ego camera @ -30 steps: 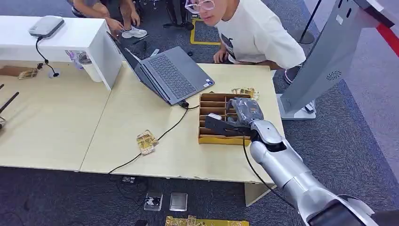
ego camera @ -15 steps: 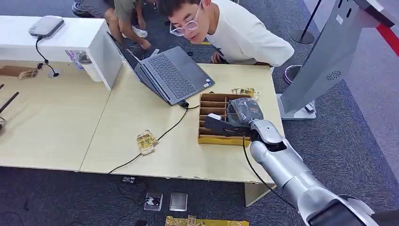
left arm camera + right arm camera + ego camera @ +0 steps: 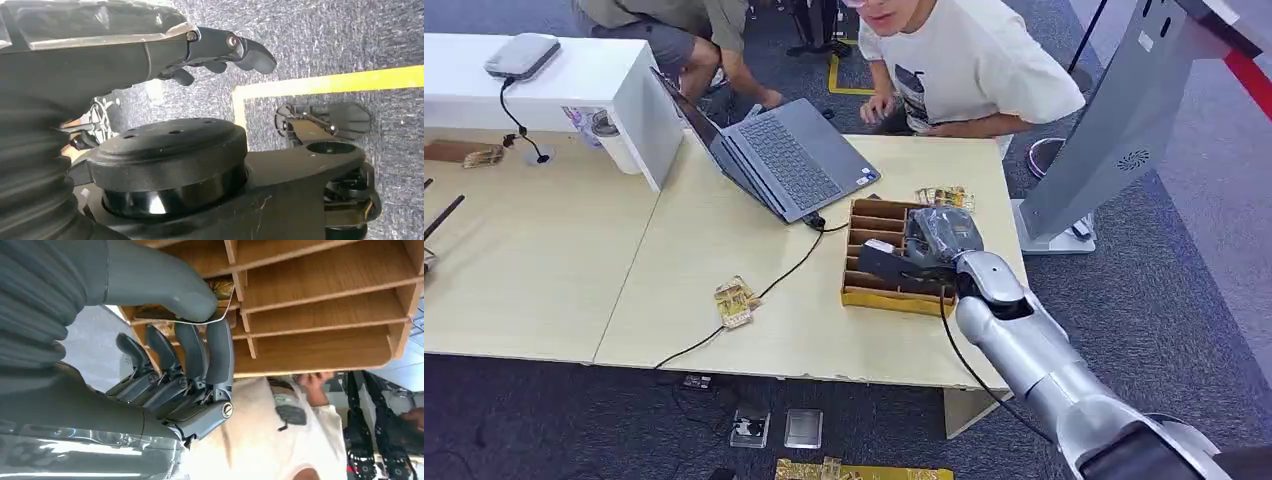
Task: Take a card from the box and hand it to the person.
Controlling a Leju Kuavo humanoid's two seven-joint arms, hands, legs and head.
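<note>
A: What sits in the shallow wooden box with slatted compartments [image 3: 879,290] on the pale wooden table [image 3: 754,330]?

B: The robot's right hand [image 3: 924,248] reaches into it from the near right side. In the right wrist view, the thick grey thumb and dark fingers [image 3: 212,347] pinch a thin clear-sleeved card with gold print [image 3: 220,290] over a compartment near the box's divider. The wooden slots beside it look bare there.

A: And outside the box?

B: A small pile of gold cards [image 3: 944,196] lies just beyond the far right corner, another gold pile [image 3: 735,300] lies near the black cable [image 3: 774,280], and an open grey laptop [image 3: 774,155] stands behind the box.

A: What can't you make out?

B: From the head view the hand covers the right part of the box, so the card is hidden there. The person in the white T-shirt [image 3: 969,70] is cut off at the top edge.

A: The left hand [image 3: 215,45]?

B: It hangs over grey carpet with yellow tape, fingers curled loosely, holding nothing.
</note>
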